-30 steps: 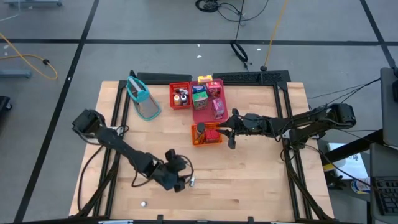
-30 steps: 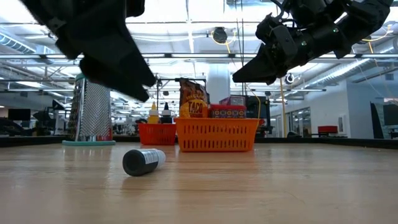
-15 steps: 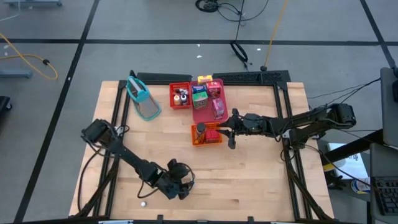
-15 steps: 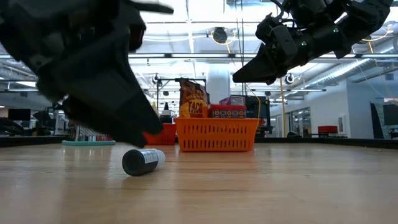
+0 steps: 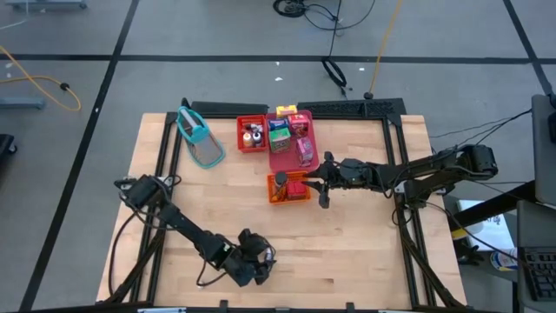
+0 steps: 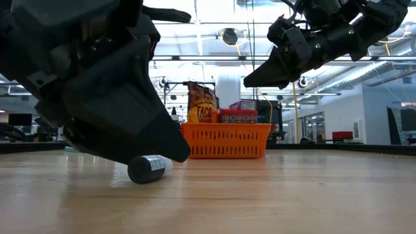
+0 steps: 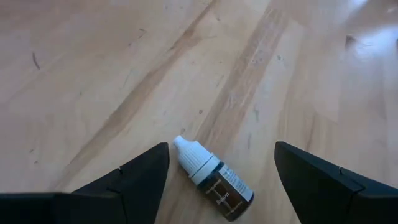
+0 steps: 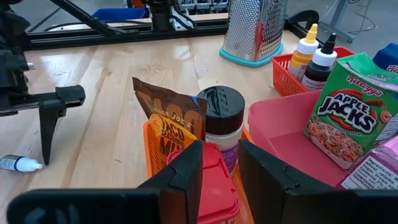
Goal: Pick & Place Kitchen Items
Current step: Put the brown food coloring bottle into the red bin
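The left gripper [image 5: 252, 268] is low over the front part of the light wooden table [image 5: 365, 235], and its two dark fingers [image 7: 134, 177] are spread wide apart. Between them, on the wood, lies a tiny brown dropper bottle with a white cap [image 7: 213, 178]. It lies on its side and neither finger touches it. In the low view the same little bottle [image 6: 149, 168] lies just under the big dark body of that arm. The right gripper [image 5: 323, 187] hangs over the edge of the small orange plastic tray [image 5: 280, 196] in the middle of the table. Its fingers [image 8: 184, 169] are partly open above a small red box [image 8: 216, 183] in that tray and hold nothing. In the orange tray stand a brown taco seasoning packet [image 8: 168, 127] and a little jar with a black lid [image 8: 221, 111]. Just beside it is a pink tray [image 8: 280, 140] holding a green cereal box [image 8: 345, 112]. A red tray [image 8: 287, 74] farther off holds a yellow bottle [image 8: 306, 45] and a dark bottle [image 8: 323, 59]. A shiny metal grater in a teal frame [image 8: 256, 28] stands near the far left corner of the table.
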### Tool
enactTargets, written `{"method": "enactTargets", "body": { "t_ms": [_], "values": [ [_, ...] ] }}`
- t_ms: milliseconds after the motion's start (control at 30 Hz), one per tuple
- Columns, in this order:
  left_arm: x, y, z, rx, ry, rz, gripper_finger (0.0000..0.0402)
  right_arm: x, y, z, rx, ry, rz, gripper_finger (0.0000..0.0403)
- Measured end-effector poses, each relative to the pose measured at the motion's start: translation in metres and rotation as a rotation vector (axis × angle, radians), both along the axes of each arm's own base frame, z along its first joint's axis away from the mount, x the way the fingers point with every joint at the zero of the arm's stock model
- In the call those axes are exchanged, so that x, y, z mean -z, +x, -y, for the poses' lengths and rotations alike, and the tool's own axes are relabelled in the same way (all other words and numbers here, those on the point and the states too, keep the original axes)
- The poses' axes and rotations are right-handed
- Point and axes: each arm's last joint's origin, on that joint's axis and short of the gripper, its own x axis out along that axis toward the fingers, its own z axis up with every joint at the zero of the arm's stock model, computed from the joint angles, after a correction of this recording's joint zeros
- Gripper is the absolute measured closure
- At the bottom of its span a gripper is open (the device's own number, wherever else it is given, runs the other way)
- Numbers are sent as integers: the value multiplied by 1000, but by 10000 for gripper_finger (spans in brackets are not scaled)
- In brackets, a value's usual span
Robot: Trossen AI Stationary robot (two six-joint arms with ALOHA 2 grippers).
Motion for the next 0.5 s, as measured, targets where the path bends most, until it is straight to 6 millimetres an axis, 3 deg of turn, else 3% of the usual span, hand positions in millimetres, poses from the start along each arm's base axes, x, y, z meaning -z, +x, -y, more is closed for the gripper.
{"method": "enactTargets", "body": {
  "t_ms": [300,500],
  "values": [
    [7,-7,2,4,62,-71,109,1,0,0,0,0,-9,310],
    [9,-12,4,44,124,-99,178,2,-1,0,0,1,-20,310]
  ]
}}
